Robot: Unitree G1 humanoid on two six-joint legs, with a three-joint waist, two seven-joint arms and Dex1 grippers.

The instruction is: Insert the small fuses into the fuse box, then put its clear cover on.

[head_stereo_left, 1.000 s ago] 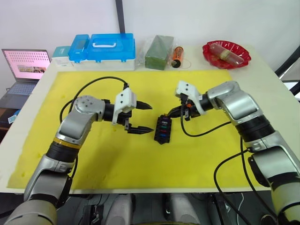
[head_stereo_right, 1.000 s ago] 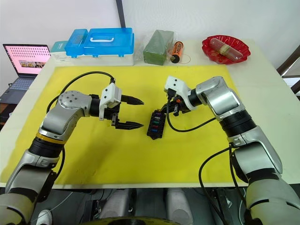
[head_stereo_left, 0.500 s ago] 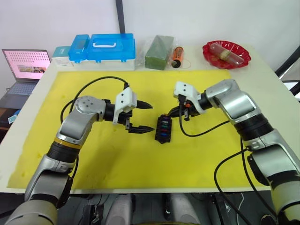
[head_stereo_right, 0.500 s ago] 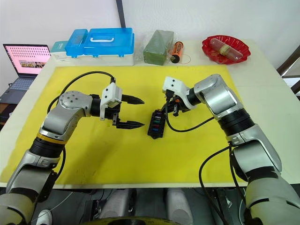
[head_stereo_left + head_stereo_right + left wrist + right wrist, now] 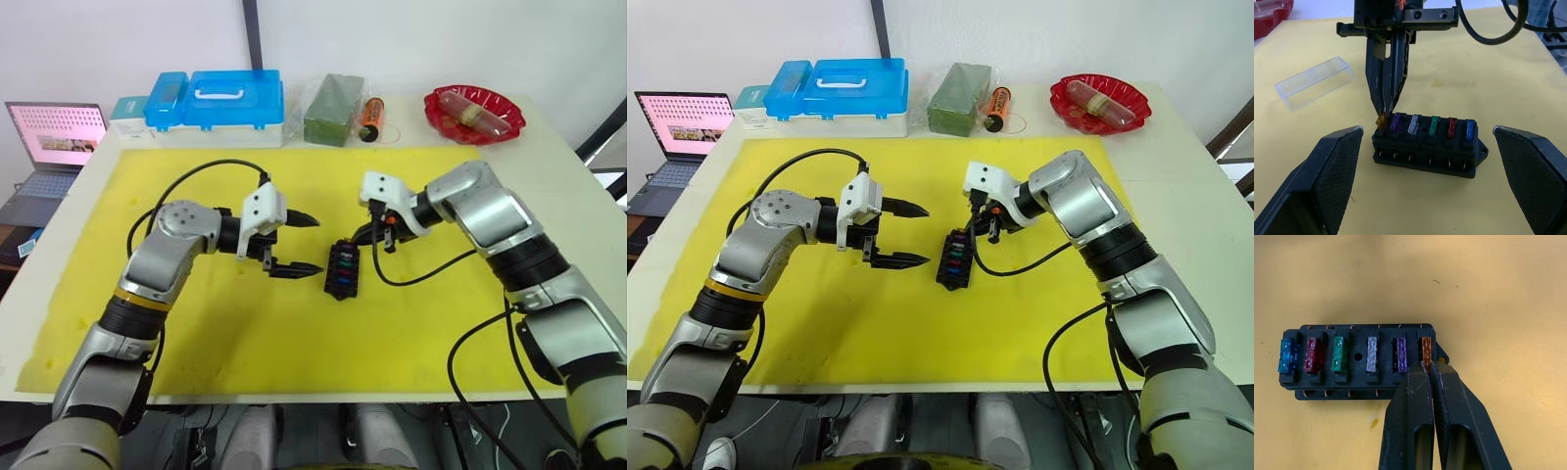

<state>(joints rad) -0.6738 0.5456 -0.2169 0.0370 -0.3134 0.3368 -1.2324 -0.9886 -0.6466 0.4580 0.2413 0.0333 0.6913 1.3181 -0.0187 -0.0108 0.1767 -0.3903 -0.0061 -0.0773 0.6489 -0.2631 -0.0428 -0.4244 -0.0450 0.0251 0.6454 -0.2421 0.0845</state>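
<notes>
The black fuse box (image 5: 343, 270) lies mid-mat on the yellow mat. Blue, red, green, grey and purple fuses (image 5: 1340, 354) stand in one row of its slots. My right gripper (image 5: 1428, 366) is shut on an orange fuse (image 5: 1426, 346) at the row's end slot, where the fuse sits a little tilted (image 5: 1381, 120). My left gripper (image 5: 318, 246) hangs open just left of the box, and its fingers (image 5: 1332, 181) point toward the box without touching it. The clear cover (image 5: 1315, 81) lies on the mat beyond the box, beside the right gripper.
Along the table's back edge stand two blue-lidded storage boxes (image 5: 235, 98), a bagged green block (image 5: 333, 110), an orange cylinder (image 5: 370, 117) and a red bowl (image 5: 473, 113). A laptop (image 5: 54, 132) sits off the table's left. The yellow mat (image 5: 245, 323) covers most of the table.
My right gripper has turned slightly at the far end of the fuse box. The left arm and the box have not moved.
</notes>
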